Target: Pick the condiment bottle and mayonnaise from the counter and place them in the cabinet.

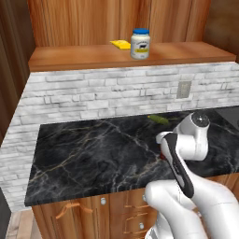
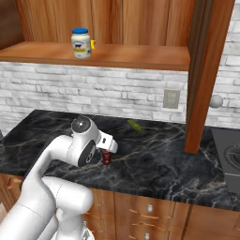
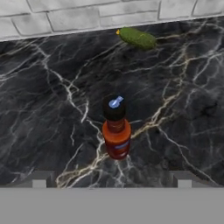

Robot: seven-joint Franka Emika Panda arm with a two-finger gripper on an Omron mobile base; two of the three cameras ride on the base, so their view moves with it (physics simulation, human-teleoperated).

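The hand (image 3: 111, 183) is released, its fingers spread wide; the condiment bottle (image 3: 116, 131) stands upright at twelve o'clock on the bench (image 3: 52, 122). It should descend centred and close below the cap.

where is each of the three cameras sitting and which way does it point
Left base view: behind the arm to its left, facing forward and down at the counter and the cabinet holding the mayonnaise; the white arm rises at lower right.
Right base view: behind to the right, same scene; the arm rises at lower left, beside the condiment bottle.
Hand view: on the hand, looking down past the open gripper.
Shared: hand and right base views both show the bottle and a green cucumber.
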